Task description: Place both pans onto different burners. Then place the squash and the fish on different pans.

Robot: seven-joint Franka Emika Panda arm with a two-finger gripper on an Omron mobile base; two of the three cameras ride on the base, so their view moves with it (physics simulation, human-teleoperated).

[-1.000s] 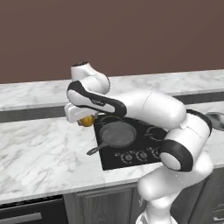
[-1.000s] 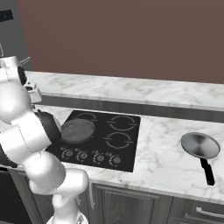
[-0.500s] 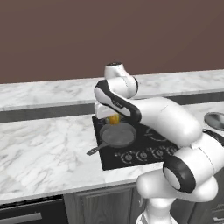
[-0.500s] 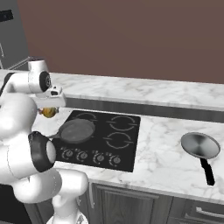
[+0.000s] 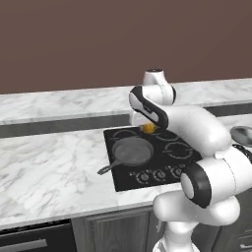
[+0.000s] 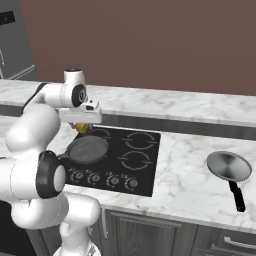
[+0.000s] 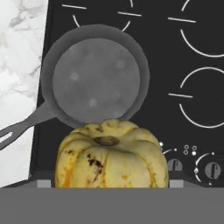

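Note:
My gripper (image 5: 143, 124) is shut on the squash (image 5: 148, 128), a ribbed yellow lump with dark specks (image 7: 111, 155). It hangs over the back left of the black cooktop (image 5: 173, 158), just behind the dark grey skillet (image 5: 132, 150). The skillet (image 7: 96, 78) sits on the front left burner with its loop handle pointing out over the marble. In the right base view the squash (image 6: 81, 128) hangs under the hand, beside the skillet (image 6: 88, 149). The silver pan (image 6: 229, 166) with a black handle lies on the counter to the right of the cooktop. The fish is out of view.
Two ring burners (image 6: 136, 140) (image 6: 134, 161) on the cooktop's right half are bare. A row of knobs (image 6: 105, 179) runs along its front edge. Marble counter (image 5: 44, 152) stretches to the left, with a dark wall behind.
The arm has swung right with the squash, from over the counter left of the cooktop to above the cooktop's back left. The skillet and the silver pan have stayed put.

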